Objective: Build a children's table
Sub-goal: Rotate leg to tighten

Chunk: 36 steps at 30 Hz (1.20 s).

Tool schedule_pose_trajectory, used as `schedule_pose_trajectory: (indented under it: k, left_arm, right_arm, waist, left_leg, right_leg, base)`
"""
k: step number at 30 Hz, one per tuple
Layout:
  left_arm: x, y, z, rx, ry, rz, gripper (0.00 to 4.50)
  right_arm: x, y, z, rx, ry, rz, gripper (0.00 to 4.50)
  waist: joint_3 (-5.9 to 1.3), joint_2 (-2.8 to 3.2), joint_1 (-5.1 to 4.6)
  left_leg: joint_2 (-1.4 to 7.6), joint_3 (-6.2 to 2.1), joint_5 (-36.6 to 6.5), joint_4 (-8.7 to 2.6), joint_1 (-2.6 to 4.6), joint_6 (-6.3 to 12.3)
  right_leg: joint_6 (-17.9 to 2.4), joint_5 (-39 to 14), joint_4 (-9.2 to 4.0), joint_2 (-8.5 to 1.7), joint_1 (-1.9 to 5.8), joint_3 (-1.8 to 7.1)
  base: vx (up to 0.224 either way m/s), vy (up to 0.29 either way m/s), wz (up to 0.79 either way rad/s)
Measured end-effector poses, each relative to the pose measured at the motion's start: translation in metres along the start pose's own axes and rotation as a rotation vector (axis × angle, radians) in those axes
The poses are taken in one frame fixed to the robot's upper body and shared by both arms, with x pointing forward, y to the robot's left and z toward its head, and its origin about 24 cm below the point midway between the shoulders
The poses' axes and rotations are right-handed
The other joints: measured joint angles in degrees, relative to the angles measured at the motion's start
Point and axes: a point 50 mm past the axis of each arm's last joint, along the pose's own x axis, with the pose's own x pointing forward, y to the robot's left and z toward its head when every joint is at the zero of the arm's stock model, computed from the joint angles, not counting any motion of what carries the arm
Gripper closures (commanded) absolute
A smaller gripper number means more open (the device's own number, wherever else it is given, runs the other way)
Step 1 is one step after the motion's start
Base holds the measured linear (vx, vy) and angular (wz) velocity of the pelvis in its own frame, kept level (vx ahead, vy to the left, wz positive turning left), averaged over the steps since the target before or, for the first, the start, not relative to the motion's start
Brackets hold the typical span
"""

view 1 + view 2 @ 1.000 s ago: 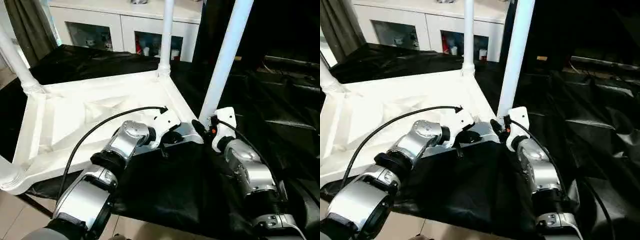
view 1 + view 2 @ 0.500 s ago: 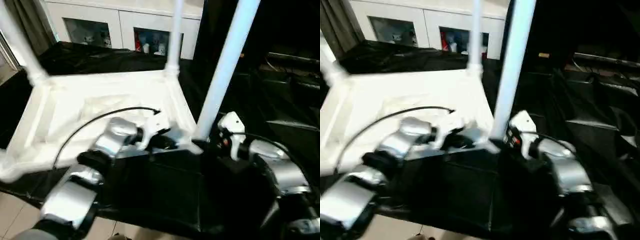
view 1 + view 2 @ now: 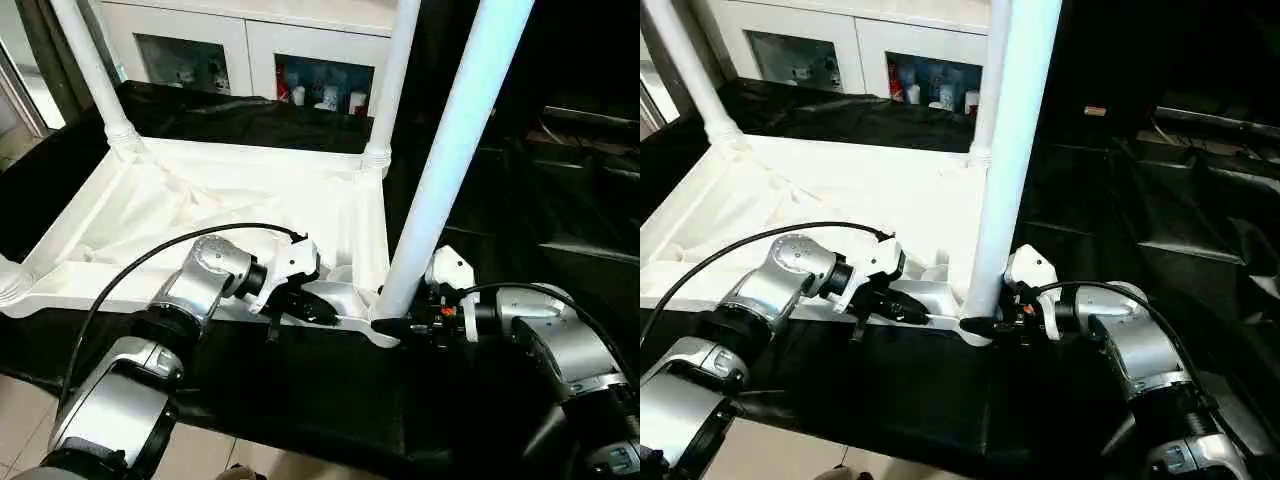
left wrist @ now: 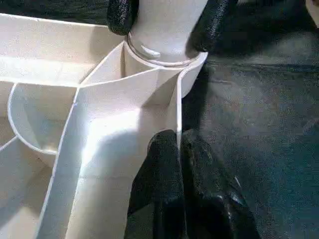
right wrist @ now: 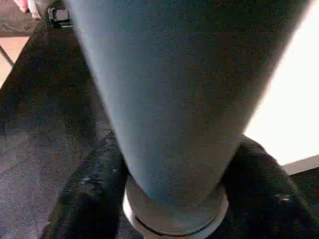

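Table top [image 3: 200, 215] upside down on black-draped counter [image 3: 330, 400]. Near-corner leg [image 3: 450, 160] upright in its socket, right fingers [image 4: 212, 22] clamped around its base. Left fingers [image 4: 174, 199] closed on the top's near rim, beside that socket.

The children's table [image 3: 830, 190] lies upside down on a black-draped tabletop [image 3: 940, 390], ribbed underside up. Four legs stand upright in corner sockets: far left [image 3: 685, 70], far right [image 3: 990, 90], near left, and near right [image 3: 1010, 170]. The left pincer [image 3: 908, 310], fingers together, rests on the near rim. The right pincer [image 3: 985, 325] clasps the near right leg's base. White cabinets [image 3: 860, 50] stand behind.
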Motion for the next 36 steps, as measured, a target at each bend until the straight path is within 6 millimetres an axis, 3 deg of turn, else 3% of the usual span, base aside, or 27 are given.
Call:
schedule_pose_trajectory:
  k: [9,14,19,22,28,30,36]
  left_arm:
    - [0.002,0.001,0.001,-0.005,-0.003,0.023,4.50]
    - [0.010,0.015,0.004,-0.054,-0.008,0.220,4.50]
    - [0.036,0.027,0.016,-0.144,-0.050,0.397,4.50]
    - [0.047,0.028,0.022,-0.165,-0.062,0.438,4.50]
    - [0.048,0.030,0.022,-0.177,-0.067,0.441,4.50]
    - [0.048,0.030,0.022,-0.168,-0.067,0.440,4.50]
    - [0.040,0.028,0.020,-0.133,-0.065,0.380,4.50]
  right_arm:
    - [0.004,0.000,-0.001,0.017,-0.022,-0.014,2.38]
    - [0.020,-0.016,-0.005,0.102,-0.102,-0.304,2.48]
    - [0.037,-0.034,-0.002,0.244,-0.159,-0.668,2.51]
    - [0.040,-0.038,-0.001,0.281,-0.165,-0.765,2.51]
    - [0.041,-0.038,0.000,0.265,-0.159,-0.783,2.51]
    - [0.041,-0.039,0.000,0.261,-0.162,-0.781,1.96]
    - [0.033,-0.037,0.001,0.231,-0.169,-0.641,1.38]
  waist:
    - [0.00,-0.01,-0.02]
    - [0.01,-0.11,-0.67]
    - [0.06,-0.23,-1.91]
    - [0.04,-0.22,-1.87]
    - [-0.02,-0.15,-1.81]
    - [-0.01,-0.13,-1.81]
    - [0.01,-0.10,-1.87]
  left_leg:
    - [0.01,-0.01,0.00,0.20,-0.01,-0.03]
    - [-0.03,-0.02,0.02,0.59,0.35,-0.07]
    - [-0.16,-0.08,0.04,0.68,0.41,-0.11]
    - [-0.16,-0.08,0.04,0.65,0.40,-0.10]
    - [-0.16,-0.12,0.04,0.58,0.42,-0.10]
    - [-0.16,-0.12,0.04,0.57,0.41,-0.10]
    - [-0.15,-0.12,0.04,0.40,0.28,-0.10]
  right_leg:
    - [-0.01,0.00,0.23,-0.03,-0.03,0.01]
    - [-0.07,0.04,0.66,-0.10,0.14,0.16]
    - [0.10,-0.05,0.37,-0.18,0.10,0.17]
    - [0.06,0.03,0.28,-0.18,0.12,0.17]
    - [-0.15,0.32,0.27,-0.16,0.17,0.15]
    - [-0.11,0.30,0.23,-0.16,0.16,0.15]
    - [-0.23,0.52,0.10,-0.14,0.01,0.10]
  base:
    - [0.000,0.000,0.00]
    - [-0.026,0.001,-0.01]
    - [-0.011,0.003,-0.01]
    - [0.000,0.000,0.00]
    - [0.000,0.000,0.00]
    - [0.000,0.000,0.00]
    - [0.000,0.000,0.00]
